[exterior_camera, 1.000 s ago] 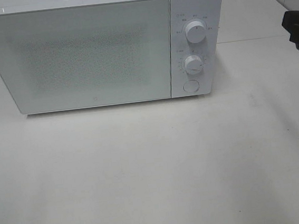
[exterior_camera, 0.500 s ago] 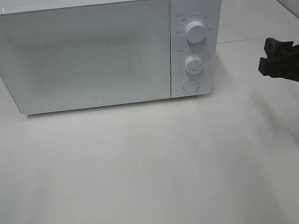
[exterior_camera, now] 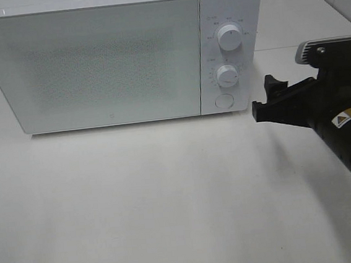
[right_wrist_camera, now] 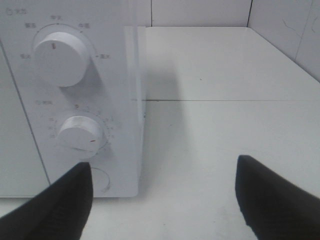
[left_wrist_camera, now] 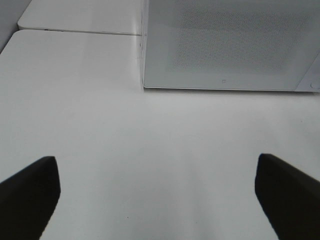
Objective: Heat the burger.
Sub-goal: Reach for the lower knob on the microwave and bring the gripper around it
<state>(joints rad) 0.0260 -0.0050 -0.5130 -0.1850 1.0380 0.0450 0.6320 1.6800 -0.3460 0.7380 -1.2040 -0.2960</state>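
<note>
White microwave (exterior_camera: 225, 2) stands shut on the table (exterior_camera: 170, 200), and its frosted door (exterior_camera: 94, 64) hides the inside. The burger is not visible in any view. Right tool (exterior_camera: 262, 97) is spread and empty beside the knobs (exterior_camera: 227, 75). Left tool (left_wrist_camera: 157, 195) is spread, with only its tips showing.

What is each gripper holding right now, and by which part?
Nothing. The left gripper and the right gripper are both open and empty; the right one is near the dials of the microwave.
</note>
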